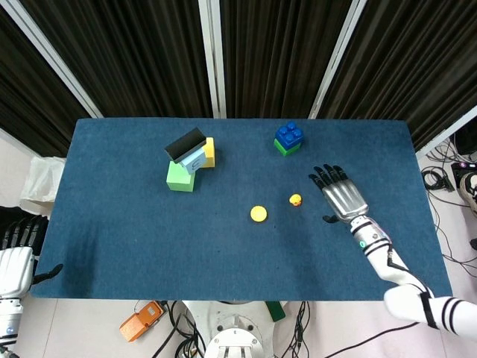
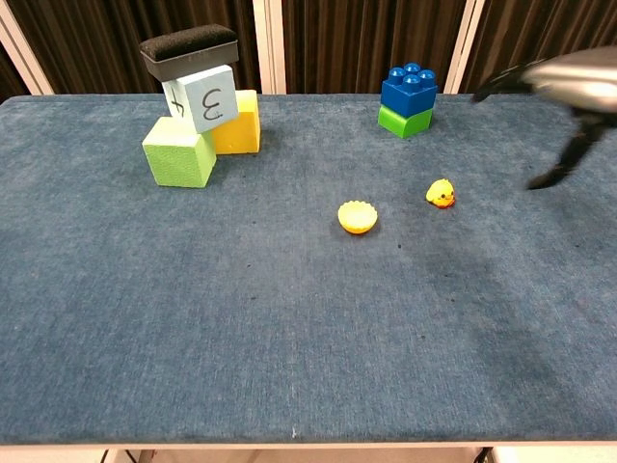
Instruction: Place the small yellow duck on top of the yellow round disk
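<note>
The small yellow duck (image 1: 296, 200) (image 2: 442, 194) stands on the blue cloth, a little right of the yellow round disk (image 1: 258, 214) (image 2: 358, 217). My right hand (image 1: 340, 192) (image 2: 564, 96) hovers flat and open just right of the duck, fingers spread and pointing away from me, holding nothing. My left hand (image 1: 16, 257) lies open off the table's front left corner, far from both objects.
A stack of green, yellow and pale blue cubes topped by a black block (image 1: 189, 160) (image 2: 196, 101) stands at the back left. A blue brick on a green brick (image 1: 288, 139) (image 2: 408, 100) sits behind the duck. The blue table (image 1: 149, 239) spreads around them.
</note>
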